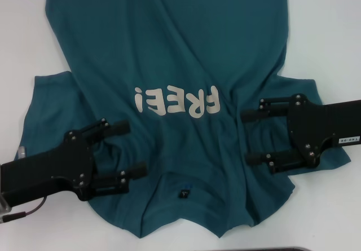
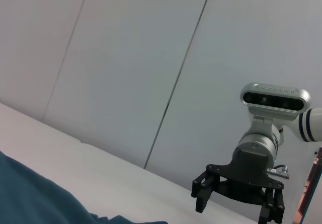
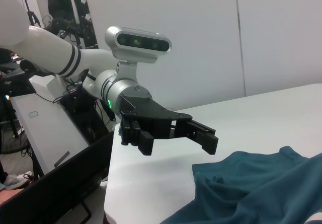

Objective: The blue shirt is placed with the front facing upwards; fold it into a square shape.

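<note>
The blue shirt (image 1: 169,53) lies front up on the white table (image 1: 327,31), its collar and neck label (image 1: 184,193) nearest the robot, so the cream "FREE!" lettering (image 1: 176,101) reads upside down in the head view. Nothing is folded yet; the cloth is rumpled around the shoulders.

To do this step well, I judge each tool should come down on a shoulder seam just outside the collar, pinch only the top edge with both layers, and lift evenly with its partner so the fold line runs straight across the chest rather than skewed.

The left tool (image 1: 125,154) reaches in from the side, its arm lying low and nearly level, fingers pointing toward the shirt's middle. Its fingers are spread apart and hold nothing; the left sleeve (image 1: 48,101) lies behind its palm, the lettering just ahead of its upper finger. In the right wrist view it appears to hover above the cloth, though its height there is hard to judge.

The right tool (image 1: 249,137) mirrors it, arm level, fingers spread and empty, pointing back toward the left tool. The lettering sits just beyond its upper fingertip, the right sleeve (image 1: 316,93) under and behind its body.
</note>
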